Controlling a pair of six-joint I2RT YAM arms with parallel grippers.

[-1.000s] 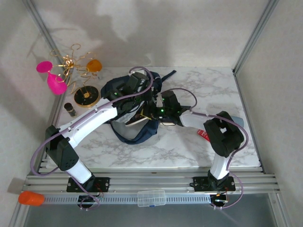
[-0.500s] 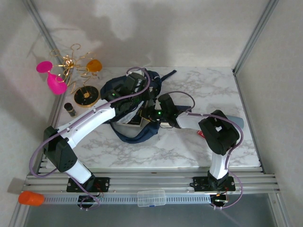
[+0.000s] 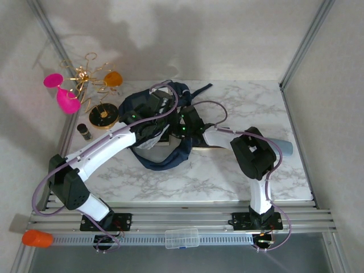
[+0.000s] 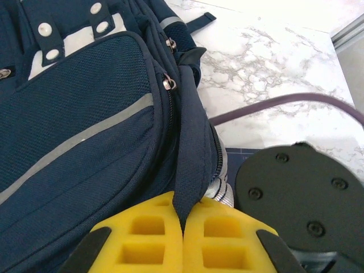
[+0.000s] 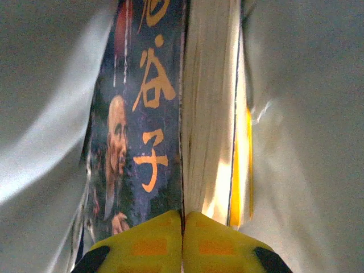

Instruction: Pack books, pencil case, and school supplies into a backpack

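Left fingers (image 4: 151,239) pinch the backpack (image 4: 74,131) rim; right fingers (image 5: 151,245) are shut empty against books (image 5: 210,114) inside it.

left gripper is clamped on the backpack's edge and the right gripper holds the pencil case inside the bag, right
Not the pencil case, which lies outside the backpack in the top view. The right wrist view shows the right gripper shut empty against the books, dark glossy cover showing, inside it. The left gripper does clamp the backpack's edge.

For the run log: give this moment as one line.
left fingers: shut on backpack fabric | right fingers: shut empty against books, pale lining either side | pencil case: out on table
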